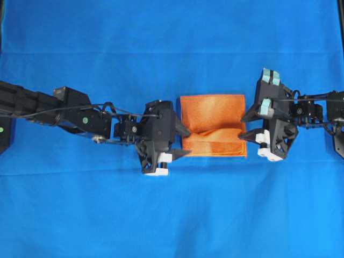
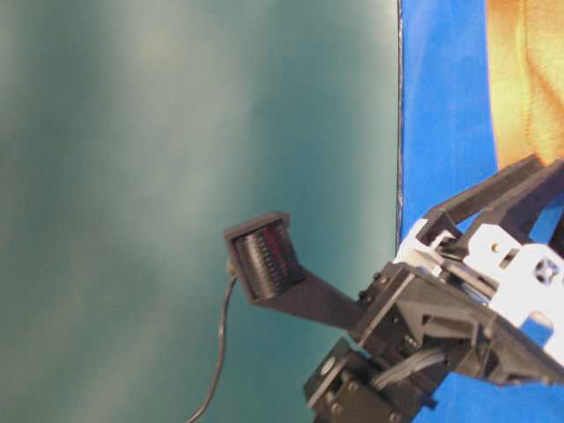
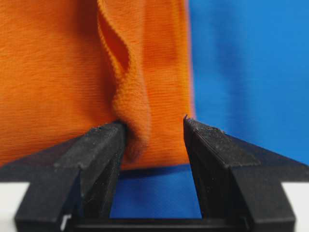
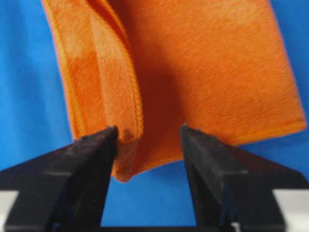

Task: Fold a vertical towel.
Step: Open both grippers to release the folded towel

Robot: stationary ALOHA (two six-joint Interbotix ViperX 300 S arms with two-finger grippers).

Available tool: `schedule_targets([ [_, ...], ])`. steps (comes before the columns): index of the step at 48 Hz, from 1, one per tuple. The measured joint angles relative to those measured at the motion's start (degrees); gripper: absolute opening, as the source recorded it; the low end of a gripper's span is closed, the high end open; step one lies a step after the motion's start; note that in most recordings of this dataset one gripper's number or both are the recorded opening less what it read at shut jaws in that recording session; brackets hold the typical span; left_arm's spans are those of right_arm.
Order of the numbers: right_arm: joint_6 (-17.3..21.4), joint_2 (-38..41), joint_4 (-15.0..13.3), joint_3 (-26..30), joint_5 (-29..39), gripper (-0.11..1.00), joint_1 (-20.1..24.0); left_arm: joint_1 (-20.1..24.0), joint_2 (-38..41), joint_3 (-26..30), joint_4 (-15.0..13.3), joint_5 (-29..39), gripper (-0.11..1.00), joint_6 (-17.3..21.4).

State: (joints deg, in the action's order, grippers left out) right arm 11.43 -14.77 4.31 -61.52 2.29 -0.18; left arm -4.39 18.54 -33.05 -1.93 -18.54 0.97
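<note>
At either end of the towel [image 1: 213, 124], folded on the blue tabletop [image 1: 161, 215], your left gripper [image 3: 154, 133] and right gripper [image 4: 147, 140] stand apart; a raised fold could snag as you withdraw.
</note>
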Motion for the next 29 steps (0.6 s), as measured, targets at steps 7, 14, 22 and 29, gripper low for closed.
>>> schedule_targets([
  [7,0.79,-2.64,0.09,0.00,1.23,0.54,3.52,-2.64,-3.16,-1.14,0.09,2.90,0.46,-0.09],
  [14,1.76,-6.50,0.09,0.00,1.58,0.54,6.42,-5.10,-8.17,-2.99,0.00,5.98,0.46,-0.09],
  [22,1.76,-12.30,0.00,-0.09,2.64,0.54,7.03,-5.80,-16.26,-5.71,0.00,7.38,0.46,-0.09],
  [29,1.32,-18.63,-1.76,-0.09,3.16,0.54,7.03,-5.71,-23.82,-7.91,0.00,7.47,0.46,0.18],
])
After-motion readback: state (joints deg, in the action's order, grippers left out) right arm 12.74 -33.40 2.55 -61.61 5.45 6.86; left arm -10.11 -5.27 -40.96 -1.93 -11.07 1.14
